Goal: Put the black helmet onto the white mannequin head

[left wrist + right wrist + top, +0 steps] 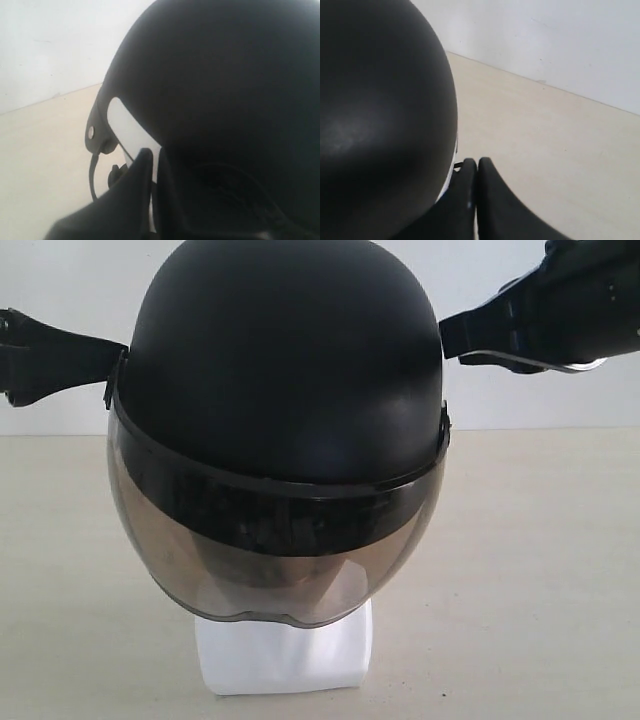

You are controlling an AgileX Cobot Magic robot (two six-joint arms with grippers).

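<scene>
The black left arm (50,355) is reaching in level, its two-fingered left end effector (153,155) pinching nearly closed; opposite, the black right arm (540,315) is sloping down, its right end effector (476,163) pressing both fingers together.

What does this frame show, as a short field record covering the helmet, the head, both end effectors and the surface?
black helmet: seated over the white mannequin head, tinted visor down across the face
white mannequin head: mostly covered; only neck and base show below the visor
left end effector: at the helmet's lower edge, fingers close together, grip unclear
right end effector: fingers shut, empty, beside the helmet shell
table: beige; the head stands on it
</scene>
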